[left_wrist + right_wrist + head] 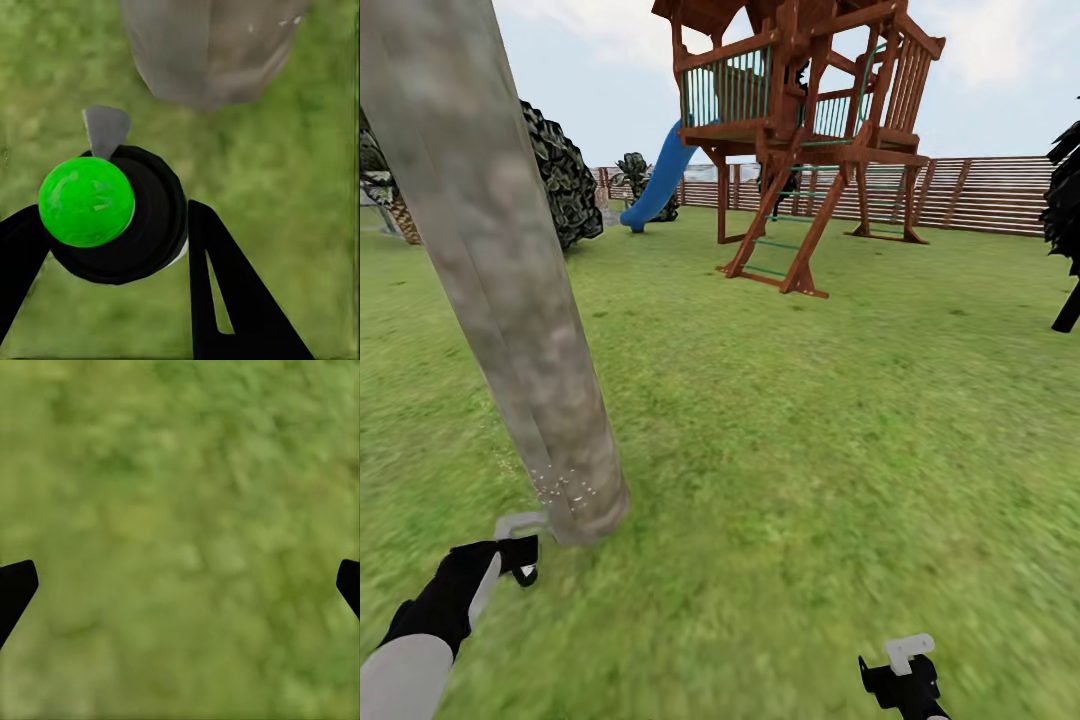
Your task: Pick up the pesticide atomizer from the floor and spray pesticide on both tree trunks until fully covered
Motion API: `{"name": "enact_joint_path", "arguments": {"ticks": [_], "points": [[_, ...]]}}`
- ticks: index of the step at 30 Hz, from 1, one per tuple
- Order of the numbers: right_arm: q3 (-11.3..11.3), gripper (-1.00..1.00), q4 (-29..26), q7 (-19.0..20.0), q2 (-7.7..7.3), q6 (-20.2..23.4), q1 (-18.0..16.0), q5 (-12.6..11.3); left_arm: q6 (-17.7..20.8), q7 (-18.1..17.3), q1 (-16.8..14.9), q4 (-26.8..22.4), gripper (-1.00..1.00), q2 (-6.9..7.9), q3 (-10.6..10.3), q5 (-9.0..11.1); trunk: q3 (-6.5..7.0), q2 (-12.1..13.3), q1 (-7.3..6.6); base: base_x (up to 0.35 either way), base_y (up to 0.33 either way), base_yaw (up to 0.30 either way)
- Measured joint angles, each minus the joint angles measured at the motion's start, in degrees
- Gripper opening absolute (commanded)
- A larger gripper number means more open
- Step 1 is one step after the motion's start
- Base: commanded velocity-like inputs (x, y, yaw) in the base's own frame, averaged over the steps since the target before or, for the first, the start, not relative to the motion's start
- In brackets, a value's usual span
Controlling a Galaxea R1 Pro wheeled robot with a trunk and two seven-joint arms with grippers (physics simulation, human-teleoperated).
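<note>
The pesticide atomizer (124,217), a black bottle showing a bright green top, sits clamped between the left gripper (520,560) fingers at the head view's lower left, just beside the base of the pale tree trunk (510,300), flecked with whitish specks. The right gripper (905,670), lower right, hangs spread wide and empty above the grass (180,510). A wooden playset (800,130) stands upper centre.
</note>
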Motion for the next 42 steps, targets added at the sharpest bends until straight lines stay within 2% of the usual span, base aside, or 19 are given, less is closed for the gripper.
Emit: {"name": "enact_joint_path", "arguments": {"ticks": [1, 3, 4, 5, 8, 10, 13, 14, 15, 16, 18, 19, 20, 21, 22, 24, 27, 31, 42], "points": [[-0.01, 1.00, 0.00, 0.00, -0.03, 0.00, 0.00, 0.00, 2.55, -0.20, -0.03, -2.98, -1.00, 0.01, -0.05, 0.16, 0.00, 0.00, 0.00, 0.000, 0.000, 0.000], [-0.01, 1.00, 0.00, 0.00, -0.08, 0.00, 0.00, 0.01, 7.73, -0.44, -0.38, -8.74, -1.00, 0.16, -2.09, 0.26, 0.00, 0.00, 0.00, 0.000, 0.000, 0.000], [-0.01, 1.00, 0.00, 0.00, -0.08, 0.00, 0.00, 0.01, 8.75, -0.45, -1.27, -9.74, -1.00, 0.50, -2.65, 0.05, 0.00, 0.00, 0.00, 0.000, 0.000, 0.000], [0.00, 1.00, 0.00, 0.00, -0.09, 0.00, 0.00, 0.01, 9.56, -0.51, -3.02, -10.17, -1.00, 2.17, -3.05, -0.27, 0.00, 0.00, 0.00, 0.000, 0.000, 0.000], [0.00, 1.00, 0.00, 0.00, -0.09, 0.00, 0.00, 0.01, 9.96, -3.72, -4.30, -9.99, -1.00, 6.14, -3.25, -0.16, 0.00, 0.00, 0.00, 0.000, 0.000, 0.000], [0.00, 1.00, 0.00, 0.00, -0.09, 0.00, 0.00, 0.01, 9.92, -6.69, -4.07, -9.98, -1.00, 7.52, -3.45, -0.13, -0.01, 0.00, 0.00, 0.000, 0.000, 0.000], [0.00, 1.00, 0.00, 0.00, -0.09, 0.06, 0.00, 0.01, 9.93, -7.45, -3.99, -9.93, -1.00, 7.65, -4.16, -0.13, -0.01, 0.00, 0.00, 0.000, 0.000, 0.000], [0.00, 1.00, 0.00, 0.00, -0.09, 0.07, 0.00, 0.01, 9.98, -7.56, -4.09, -10.02, -1.00, 7.60, -5.15, -0.06, 0.00, 0.00, 0.00, 0.000, 0.000, 0.000], [-0.01, 1.00, 0.00, 0.00, -0.09, 0.08, 0.00, 0.03, 10.52, -8.37, -4.38, -10.07, -1.00, 7.55, -7.95, 0.29, 0.00, 0.00, 0.00, 0.000, 0.000, 0.000], [0.00, 1.00, 0.00, 0.00, -0.09, 0.09, 0.00, 0.04, 11.16, -8.98, -4.48, -10.02, -1.00, 7.66, -9.28, -0.08, -0.01, 0.00, 0.00, 0.000, 0.000, 0.000], [0.00, 1.00, 0.00, 0.00, -0.09, 0.09, 0.00, 0.02, 12.23, -10.31, -4.57, -9.97, -1.00, 8.03, -10.49, -0.49, -0.01, 0.00, 0.00, 0.000, 0.000, 0.000], [0.00, 1.00, 0.00, 0.00, -0.09, 0.09, 0.00, 0.02, 12.39, -10.61, -4.59, -9.87, -1.00, 8.89, -10.70, -0.79, 0.00, 0.00, 0.00, 0.000, 0.000, 0.000], [0.00, 1.00, 0.00, 0.00, -0.06, 0.09, 0.00, 0.02, 12.63, -11.13, -4.59, -9.43, -1.00, 10.75, -10.80, -0.89, 0.00, 0.00, 0.00, 0.000, 0.000, 0.000], [0.00, 1.00, 0.00, 0.00, -0.07, 0.09, 0.00, 0.01, 12.75, -13.31, -4.44, -8.94, -1.00, 12.29, -10.93, -0.88, -0.01, 0.00, 0.00, 0.000, 0.000, 0.000], [0.00, 1.00, 0.00, 0.00, -0.06, 0.09, 0.00, 0.01, 12.84, -15.09, -4.21, -8.99, -1.00, 12.86, -11.02, -0.50, -0.01, 0.00, 0.00, 0.000, 0.000, 0.000], [0.01, 1.00, 0.00, 0.00, -0.04, 0.09, 0.00, 0.02, 12.90, -16.98, -3.90, -9.34, -1.00, 13.32, -11.07, -0.56, -0.01, 0.00, 0.00, 0.040, 0.000, 0.000], [0.00, 1.00, 0.00, 0.00, -0.04, 0.09, 0.00, 0.05, 12.94, -17.45, -3.81, -9.52, -1.00, 13.38, -11.11, -0.52, 0.00, 0.00, -0.02, 0.262, 0.000, 0.000], [0.00, 1.00, 0.00, 0.00, -0.08, 0.08, 0.00, 0.08, 12.95, -17.47, -3.86, -9.54, -1.00, 13.28, -13.54, -0.54, 0.00, 0.00, -0.02, 0.236, 0.000, 0.000], [0.07, 1.00, 0.02, -0.01, -0.05, 0.06, -0.01, 0.10, 12.88, -17.47, -4.11, -9.51, -1.00, 13.27, -13.73, -0.56, 0.00, 0.00, 0.01, -0.004, -0.206, 0.000]]}}
